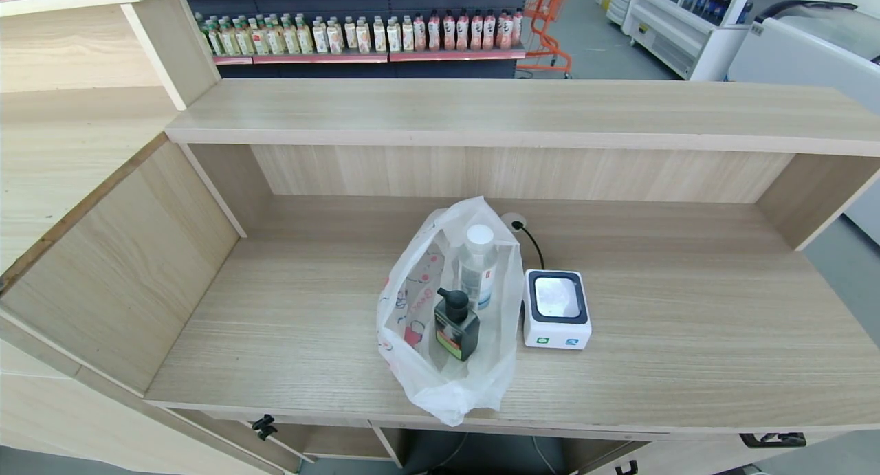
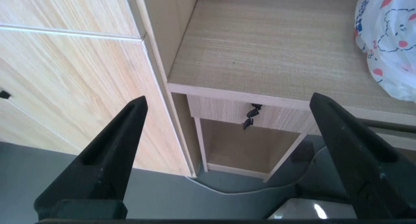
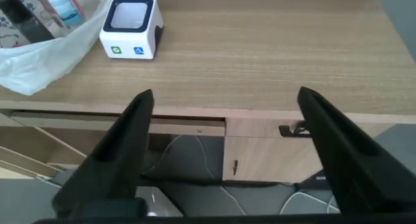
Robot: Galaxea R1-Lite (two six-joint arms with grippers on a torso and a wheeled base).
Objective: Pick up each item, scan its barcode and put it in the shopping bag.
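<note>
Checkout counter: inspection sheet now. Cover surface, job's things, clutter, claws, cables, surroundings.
Surface: light wood-grain counter with a raised back ledge.
Job's things: translucent white plastic shopping bag stands open, holding a black pump bottle and a clear bottle with white cap, both upright; white cube barcode scanner beside it, on the robot's right.
Clutter: nothing seen.
Claws: left claw and right claw both open, empty, raised before the counter's front edge.
Cables: black cable runs from the scanner to a round hole at the back.
Surroundings: shelf of bottled drinks, orange metal rack, white freezer cabinets.
</note>
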